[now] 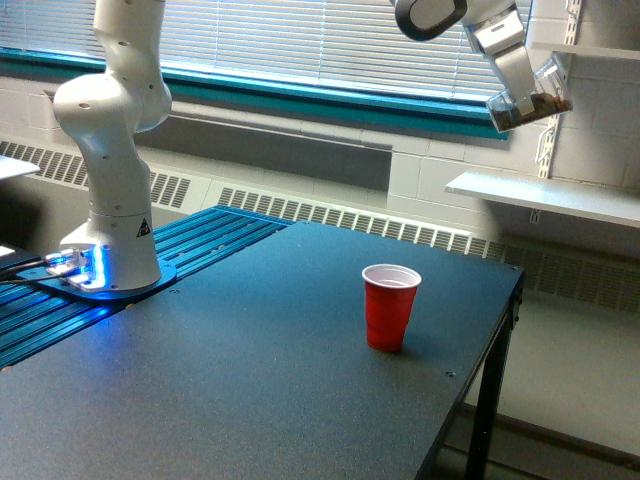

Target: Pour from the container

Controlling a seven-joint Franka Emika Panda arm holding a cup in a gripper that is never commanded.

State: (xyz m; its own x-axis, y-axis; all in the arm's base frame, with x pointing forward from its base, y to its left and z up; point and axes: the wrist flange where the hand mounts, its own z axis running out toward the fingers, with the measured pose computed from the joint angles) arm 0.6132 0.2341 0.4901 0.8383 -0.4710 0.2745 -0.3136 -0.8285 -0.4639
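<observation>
The container [540,98] is a small clear plastic cup with brown bits showing through its wall. It hangs tilted high at the exterior view's upper right, held in my gripper [524,92], which is shut on it. A red plastic cup [389,305] stands upright and open on the dark table [250,390], well below the container and to its left in the exterior view. Nothing is falling from the container.
The arm's white base [110,200] stands on a blue-lit mount at the table's left. A white shelf [560,195] juts from the wall under the gripper. The table's right edge [505,330] drops to the floor just past the red cup.
</observation>
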